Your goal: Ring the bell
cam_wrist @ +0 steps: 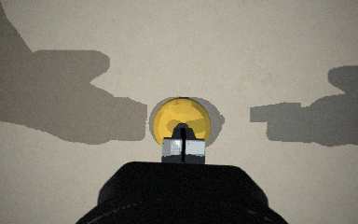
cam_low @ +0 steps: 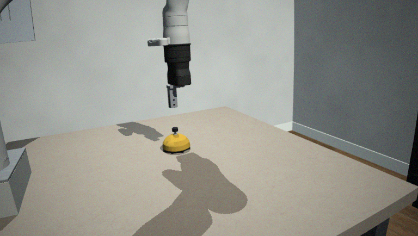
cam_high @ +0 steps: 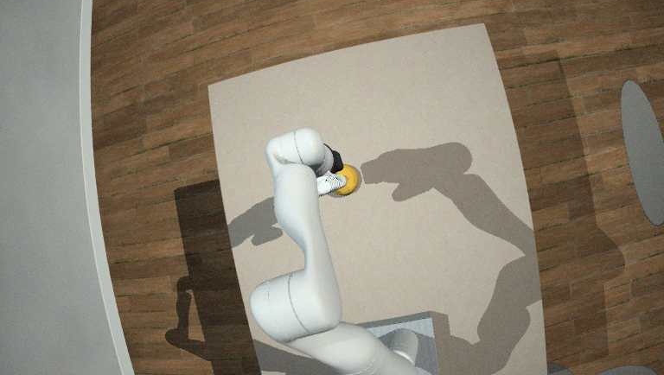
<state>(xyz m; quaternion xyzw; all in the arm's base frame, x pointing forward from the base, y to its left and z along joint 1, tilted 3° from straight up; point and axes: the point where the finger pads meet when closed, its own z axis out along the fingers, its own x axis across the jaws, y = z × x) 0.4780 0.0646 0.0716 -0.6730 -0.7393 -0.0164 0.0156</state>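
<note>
A yellow dome bell [cam_low: 176, 143] with a small black button [cam_low: 174, 129] on top stands on the beige table, near its middle. The button stands up from the dome. My gripper [cam_low: 172, 105] hangs straight above the bell, fingers shut and empty, with a clear gap between the fingertips and the button. In the wrist view the shut fingers [cam_wrist: 183, 150] point down over the bell [cam_wrist: 181, 120] and hide the button. In the overhead view the bell [cam_high: 347, 180] shows partly under the wrist.
The arm's grey base block [cam_low: 12, 178] stands near the middle of the table's left edge. The table's right and near edges drop to a wooden floor [cam_high: 156, 106]. Grey walls stand behind the table.
</note>
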